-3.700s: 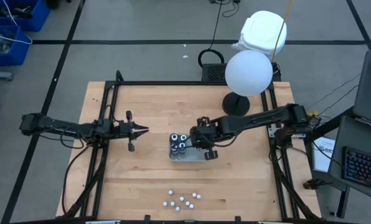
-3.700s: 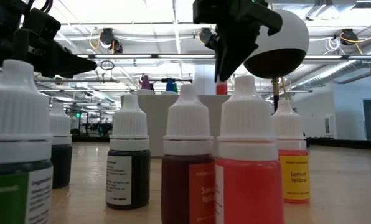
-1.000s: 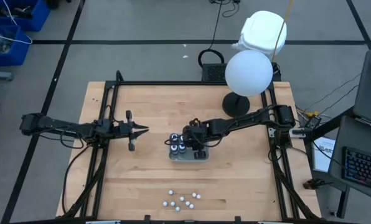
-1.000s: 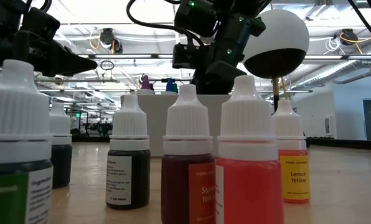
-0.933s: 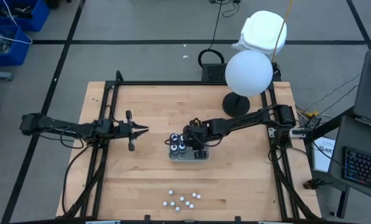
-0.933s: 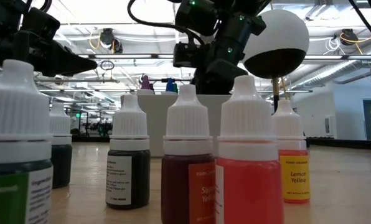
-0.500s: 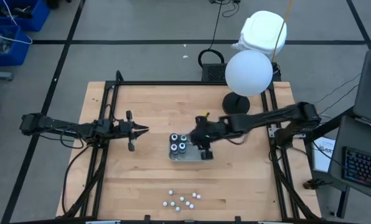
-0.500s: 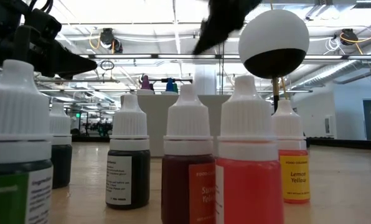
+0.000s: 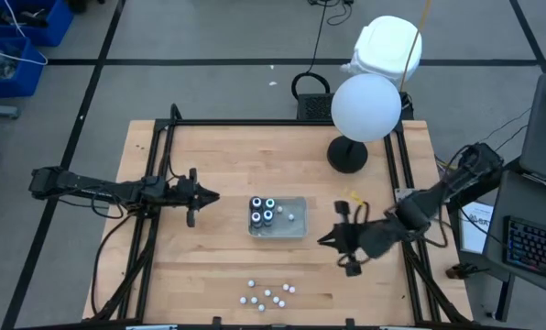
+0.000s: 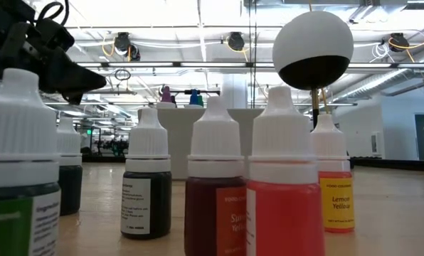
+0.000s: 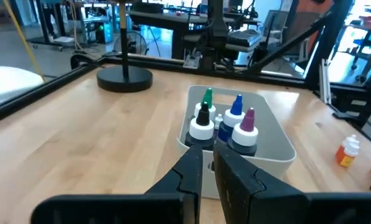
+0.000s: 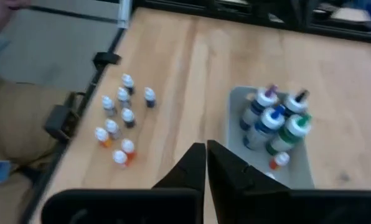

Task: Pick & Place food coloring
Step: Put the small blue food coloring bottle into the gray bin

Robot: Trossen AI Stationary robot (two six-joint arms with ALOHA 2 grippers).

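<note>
Four dark food coloring bottles with whitish tops stand upright in the left half of a clear tray at mid-table. They also show in the left wrist view and in the right wrist view. Two much smaller bottles stand in the tray beside them. My left gripper hovers left of the tray, slightly open and empty, pointing at it. My right gripper hangs in the air to the right of the tray and nearer the front edge. It is shut and holds nothing.
Several tiny loose bottles stand near the table's front edge, and they fill the foreground of the low view. A white ball on a black round base stands at the far right. Black rails run along the table's sides.
My right gripper has left the tray, risen, and swung toward the table's right and near edges. It now points back toward the left. My left gripper has rolled about its own axis without shifting. The bottles in the tray have stayed upright.
</note>
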